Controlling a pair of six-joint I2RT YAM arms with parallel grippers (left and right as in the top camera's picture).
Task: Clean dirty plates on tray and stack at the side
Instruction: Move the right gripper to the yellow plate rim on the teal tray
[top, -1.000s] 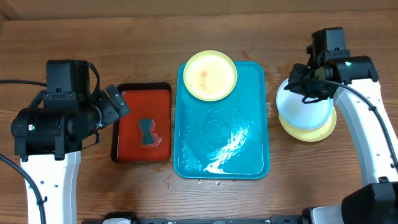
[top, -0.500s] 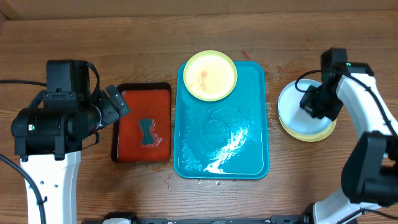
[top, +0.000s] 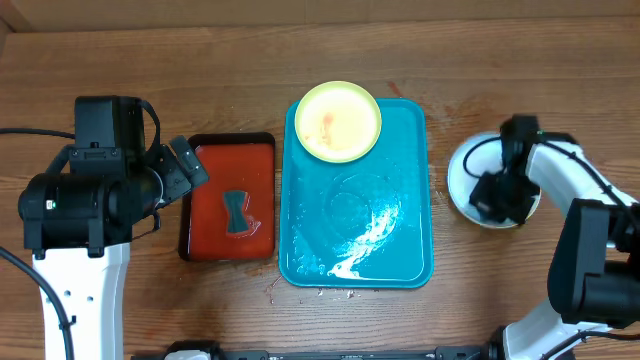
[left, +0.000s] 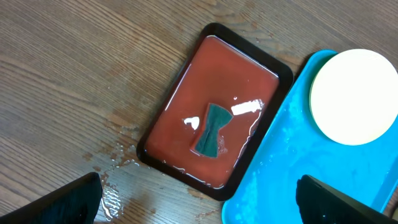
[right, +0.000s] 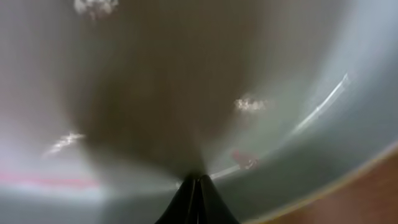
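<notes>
Left fingers (left: 68, 202) gape wide, empty, over the red tray (left: 186, 112). Right fingers (right: 196, 200) are pressed together against the light blue plate (top: 460, 172), at 3 o'clock of the turquoise tray (top: 405, 250); a yellow-green plate (top: 339, 121) lies at its 12 o'clock.

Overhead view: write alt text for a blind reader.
A turquoise tray sits mid-table with a smeared yellow plate at its far end. To its right, the right gripper, shut, is down on a pale plate; to its left, a red tray holds a dark pad.

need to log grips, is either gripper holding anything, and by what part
The left gripper is open and holds nothing. The right gripper is shut, close against the pale plate at the side; whether it pinches the plate cannot be told.
</notes>
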